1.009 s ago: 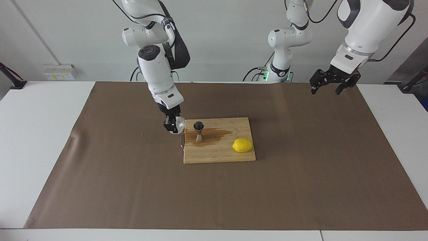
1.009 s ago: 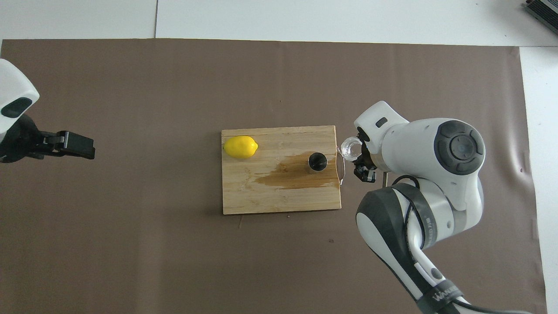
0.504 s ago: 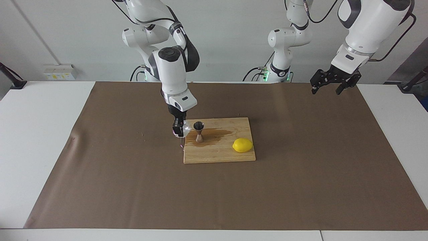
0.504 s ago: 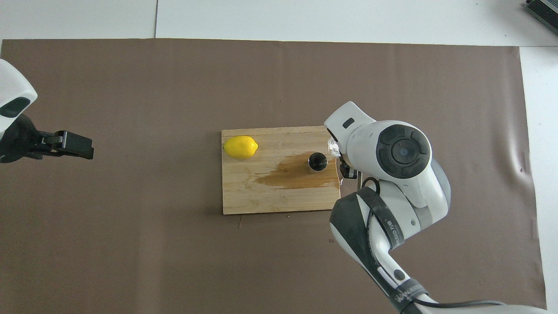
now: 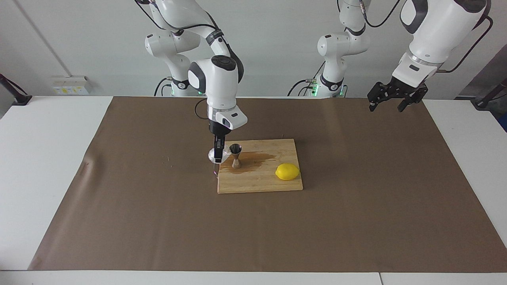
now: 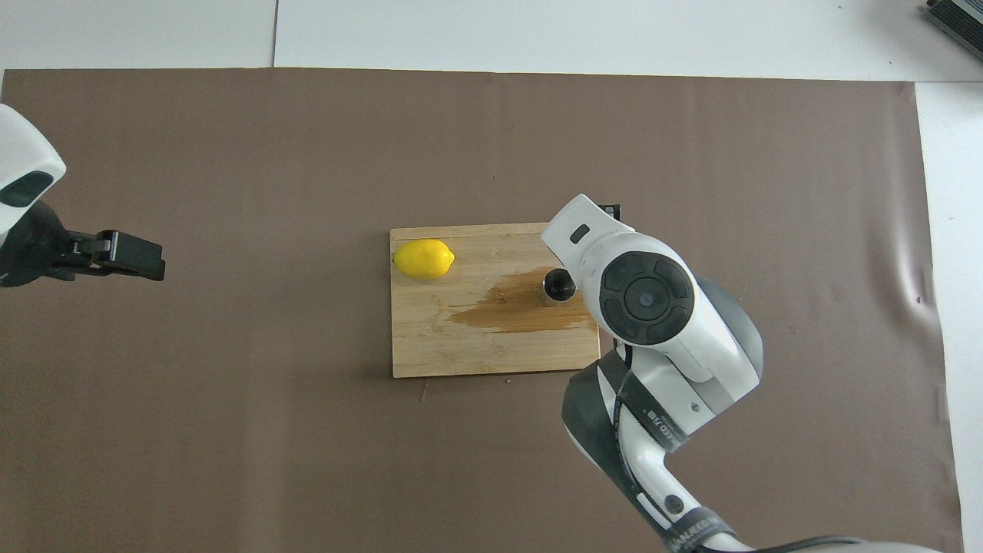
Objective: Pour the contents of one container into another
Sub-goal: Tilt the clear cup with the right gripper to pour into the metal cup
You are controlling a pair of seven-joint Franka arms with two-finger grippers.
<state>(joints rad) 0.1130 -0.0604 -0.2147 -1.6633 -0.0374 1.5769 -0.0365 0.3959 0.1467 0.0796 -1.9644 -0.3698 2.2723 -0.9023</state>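
The steel jigger (image 5: 236, 155) stands upright on a wooden cutting board (image 5: 259, 183), near the end toward the right arm. My right gripper (image 5: 218, 157) is shut on the clear glass cup (image 5: 224, 152) and holds it tipped on its side just beside the jigger's rim. In the overhead view the right arm's wrist hides the cup, and only part of the jigger (image 6: 557, 286) shows. My left gripper (image 5: 390, 102) (image 6: 130, 256) hangs open and waits in the air over the brown mat at the left arm's end.
A brown wet stain (image 5: 253, 159) (image 6: 514, 311) spreads over the board (image 6: 461, 353) from the jigger's foot. A yellow lemon (image 5: 287, 171) (image 6: 423, 258) lies on the board at the end toward the left arm. A brown mat (image 5: 356, 221) covers the table.
My right arm has swung its wrist over the board's edge, bringing the cup from upright beside the board to tipped against the jigger's rim. The left arm has not moved.
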